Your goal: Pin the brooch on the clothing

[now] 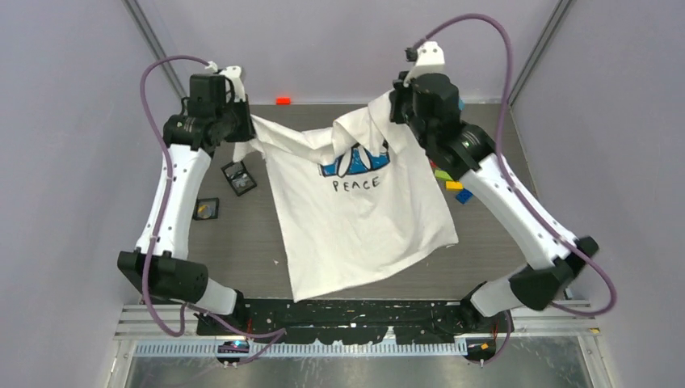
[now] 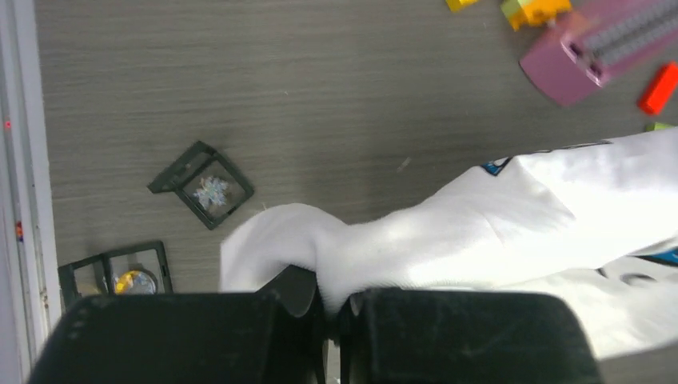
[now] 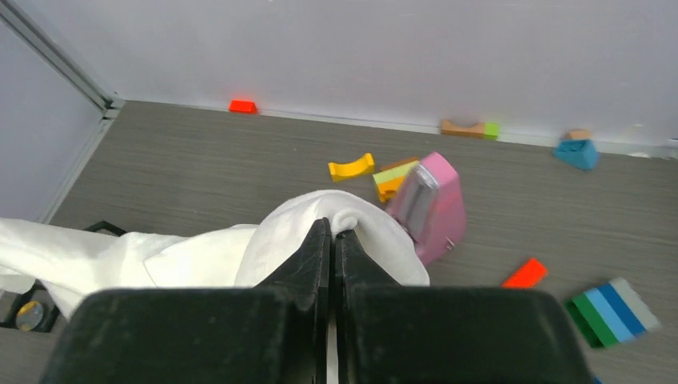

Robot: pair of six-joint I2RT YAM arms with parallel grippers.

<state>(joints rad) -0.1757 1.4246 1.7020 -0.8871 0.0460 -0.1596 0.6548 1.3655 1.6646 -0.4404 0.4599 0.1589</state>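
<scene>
Because the T-shirt hangs bunched between the two arms, its upper part is folded over on itself. Only a scrap of the blue-and-white print shows above the word PEACE, and collar and sleeves cannot be told apart. Its lower edge reaches toward the near side of the table. From overhead, the left gripper and the right gripper sit at the shirt's far left and far right corners, mostly hidden behind their own housings. The wrist cameras are clearer. The left fingers are pinched on a fold of white cloth, and the right fingers are pressed tight with a roll of cloth caught at their tips. The left wrist view also shows two small dark cases on the left of the table. One case holds a pale snowflake-shaped ornament, and the other case, partly cut off, holds a round gold one. Overhead these contents are too small to make out. The right wrist view shows a pink toy piece, a yellow arch and a red block by the far wall. The tabletop is grey wood-grain and the walls are pale lilac.
</scene>
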